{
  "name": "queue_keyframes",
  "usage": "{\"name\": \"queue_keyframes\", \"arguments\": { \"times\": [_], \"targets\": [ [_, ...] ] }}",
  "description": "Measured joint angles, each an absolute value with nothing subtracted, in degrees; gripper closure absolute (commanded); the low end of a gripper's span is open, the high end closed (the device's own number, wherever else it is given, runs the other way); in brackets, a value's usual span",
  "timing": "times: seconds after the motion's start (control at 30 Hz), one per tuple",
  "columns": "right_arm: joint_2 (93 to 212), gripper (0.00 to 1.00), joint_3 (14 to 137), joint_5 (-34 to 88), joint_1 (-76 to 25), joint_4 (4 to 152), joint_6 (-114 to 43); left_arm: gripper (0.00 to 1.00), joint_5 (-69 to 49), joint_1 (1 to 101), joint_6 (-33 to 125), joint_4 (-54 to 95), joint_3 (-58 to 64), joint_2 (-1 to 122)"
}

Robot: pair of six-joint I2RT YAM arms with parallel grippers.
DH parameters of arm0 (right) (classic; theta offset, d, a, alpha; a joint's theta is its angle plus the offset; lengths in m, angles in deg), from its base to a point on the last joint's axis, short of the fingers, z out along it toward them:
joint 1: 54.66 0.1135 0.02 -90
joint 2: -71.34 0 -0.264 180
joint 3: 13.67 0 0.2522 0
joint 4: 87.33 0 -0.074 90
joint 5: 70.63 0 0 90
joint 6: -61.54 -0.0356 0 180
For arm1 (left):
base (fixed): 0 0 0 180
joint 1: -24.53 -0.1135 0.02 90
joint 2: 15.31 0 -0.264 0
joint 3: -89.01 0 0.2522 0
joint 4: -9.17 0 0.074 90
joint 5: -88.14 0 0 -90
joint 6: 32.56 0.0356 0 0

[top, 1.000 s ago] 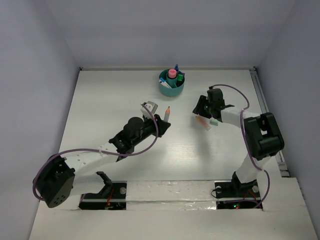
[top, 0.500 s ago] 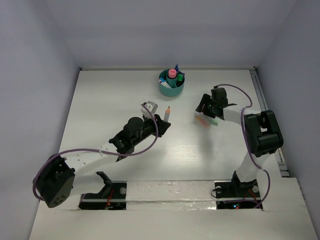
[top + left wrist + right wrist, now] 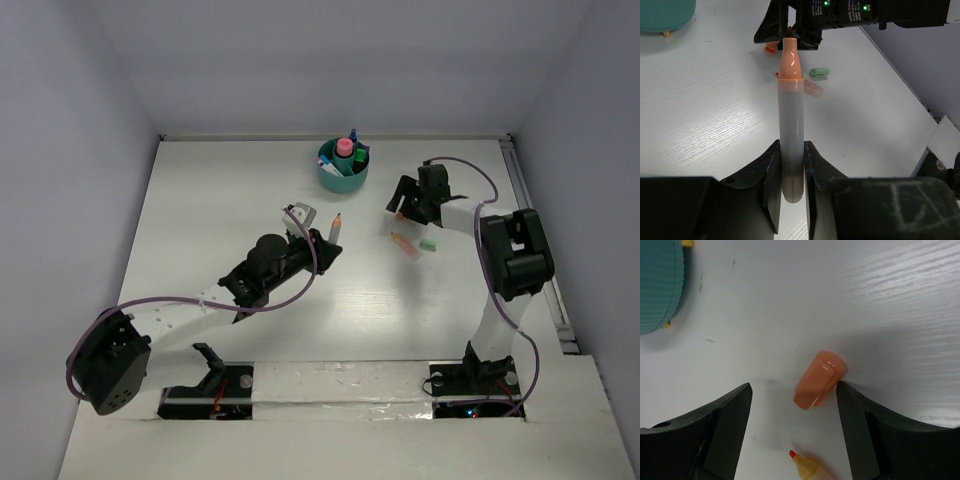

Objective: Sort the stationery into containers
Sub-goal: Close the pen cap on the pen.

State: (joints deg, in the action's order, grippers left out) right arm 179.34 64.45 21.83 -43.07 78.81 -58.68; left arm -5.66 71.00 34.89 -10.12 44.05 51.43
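Note:
The teal cup (image 3: 343,170) stands at the back centre and holds a pink-capped bottle (image 3: 344,148) and pens. My left gripper (image 3: 330,243) is shut on a grey marker with an orange tapered end (image 3: 791,120) and holds it upright above the table. My right gripper (image 3: 403,207) is open and low over the table. A small orange cap (image 3: 819,378) lies between its fingers, against the right finger (image 3: 860,415). An uncapped orange marker (image 3: 404,242) and a green piece (image 3: 428,243) lie just in front of the right gripper.
The cup's wall shows at the top left of the right wrist view (image 3: 660,285) and of the left wrist view (image 3: 665,12). The right arm (image 3: 860,15) is well to the right of the held marker. A rail (image 3: 530,200) runs along the table's right edge.
My right gripper has moved back and slightly left, off the orange marker and green piece, over to the orange cap. The left arm and its marker have not moved.

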Motion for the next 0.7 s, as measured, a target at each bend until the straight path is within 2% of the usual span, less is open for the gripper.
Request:
{"name": "queue_keyframes", "arguments": {
  "times": [0.17, 0.2, 0.23, 0.7],
  "targets": [
    [182.6, 0.34, 69.5, 20.4, -43.1, 75.8, -57.0, 1.00, -5.8, 71.0, 34.9, -10.3, 44.0, 51.9],
    [183.0, 0.41, 70.2, 20.0, -43.1, 75.4, -56.6, 1.00, -5.9, 71.0, 34.9, -10.3, 44.0, 52.1],
    [183.4, 0.43, 70.9, 19.4, -43.1, 74.5, -56.0, 1.00, -5.9, 71.0, 34.9, -10.3, 44.0, 52.2],
    [185.2, 0.42, 75.5, 15.0, -42.9, 67.4, -50.2, 1.00, -6.2, 71.0, 34.8, -10.6, 44.0, 52.4]
  ]
}}
